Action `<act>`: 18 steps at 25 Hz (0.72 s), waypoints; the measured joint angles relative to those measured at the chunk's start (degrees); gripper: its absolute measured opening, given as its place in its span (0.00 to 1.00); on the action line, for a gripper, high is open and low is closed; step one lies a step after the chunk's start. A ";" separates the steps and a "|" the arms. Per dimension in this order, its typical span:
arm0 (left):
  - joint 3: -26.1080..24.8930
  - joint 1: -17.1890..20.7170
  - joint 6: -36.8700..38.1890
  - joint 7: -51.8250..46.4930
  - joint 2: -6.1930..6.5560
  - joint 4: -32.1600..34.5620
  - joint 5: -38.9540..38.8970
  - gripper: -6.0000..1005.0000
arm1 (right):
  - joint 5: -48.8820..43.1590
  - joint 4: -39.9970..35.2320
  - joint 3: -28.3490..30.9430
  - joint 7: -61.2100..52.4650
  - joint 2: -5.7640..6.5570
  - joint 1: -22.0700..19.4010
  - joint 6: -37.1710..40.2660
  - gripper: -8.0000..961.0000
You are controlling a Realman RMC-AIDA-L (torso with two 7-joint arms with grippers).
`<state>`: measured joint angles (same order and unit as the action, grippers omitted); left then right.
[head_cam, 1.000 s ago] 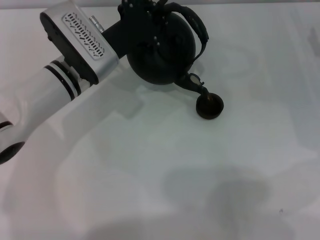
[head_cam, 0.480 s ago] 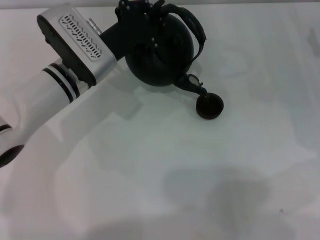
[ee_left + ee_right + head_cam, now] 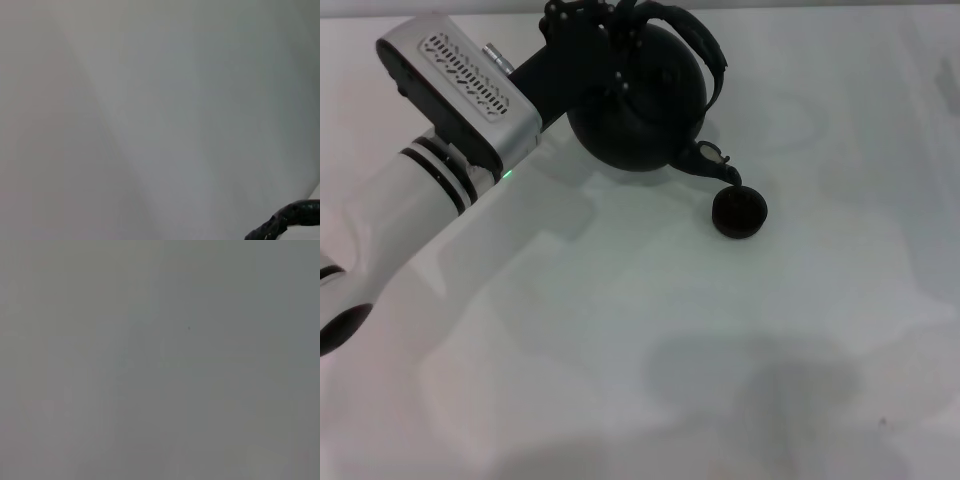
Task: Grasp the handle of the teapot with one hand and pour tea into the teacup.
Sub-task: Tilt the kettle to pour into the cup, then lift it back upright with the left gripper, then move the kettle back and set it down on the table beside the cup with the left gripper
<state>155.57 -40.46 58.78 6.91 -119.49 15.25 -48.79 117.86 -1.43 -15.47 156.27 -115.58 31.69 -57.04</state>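
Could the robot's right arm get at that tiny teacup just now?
Probably not easily: the teapot, held by the left tool, has its spout just over the teacup. The right arm is not in view.

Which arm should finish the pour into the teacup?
Left. The left gripper is at the handle of the tilted teapot, whose spout hangs over the teacup. The right arm is out of view.

White left arm [image 3: 390, 210], black bands, silver vented wrist, seemingly black tool [image 3: 582, 30].
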 joint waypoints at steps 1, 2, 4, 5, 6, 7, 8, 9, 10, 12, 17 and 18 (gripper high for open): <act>-0.10 0.16 0.04 -0.02 0.00 0.06 0.00 0.12 | 0.00 -0.05 0.00 0.00 0.00 -0.04 0.00 0.87; -0.16 0.42 0.12 -0.12 0.01 0.13 0.00 0.12 | 0.00 -0.08 0.00 0.00 0.00 -0.08 0.00 0.87; -0.30 1.00 0.20 -0.66 0.00 0.55 0.00 0.12 | -0.01 -0.12 -0.04 0.00 0.00 -0.13 0.01 0.87; -0.49 1.26 0.21 -0.94 0.00 0.80 0.00 0.12 | -0.03 -0.15 -0.11 0.00 0.00 -0.14 0.02 0.87; -1.05 1.71 0.24 -1.54 0.00 1.29 0.00 0.12 | -0.06 -0.17 -0.20 0.00 0.00 -0.14 0.03 0.87; -1.85 2.18 0.28 -2.01 -0.01 1.71 -0.01 0.12 | -0.15 -0.19 -0.33 0.00 0.00 -0.18 0.03 0.87; -3.07 3.00 0.33 -2.63 -0.01 2.38 -0.04 0.12 | -0.15 -0.19 -0.33 0.00 0.00 -0.18 0.03 0.87; -3.92 3.55 0.34 -2.99 -0.03 2.89 -0.05 0.12 | -0.21 -0.19 -0.38 0.00 0.00 -0.21 0.04 0.87; -4.36 3.89 0.36 -3.12 -0.03 3.26 -0.06 0.12 | -0.24 -0.19 -0.39 0.00 0.00 -0.24 0.05 0.87; -5.42 5.19 0.42 -3.50 -0.01 4.56 -0.05 0.12 | -0.27 -0.13 -0.45 0.00 0.02 -0.54 0.07 0.87; -6.81 8.55 0.56 -3.65 -0.09 6.95 -0.14 0.12 | -0.27 -0.09 -0.51 0.00 0.10 -1.20 0.09 0.87; -6.91 9.29 0.56 -3.65 -0.12 7.67 -0.48 0.12 | -0.27 -0.11 -0.51 0.00 0.12 -1.45 0.09 0.87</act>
<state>148.66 -31.17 59.34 3.26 -119.61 22.92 -49.27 117.58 -1.54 -15.98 156.27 -115.46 30.24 -56.95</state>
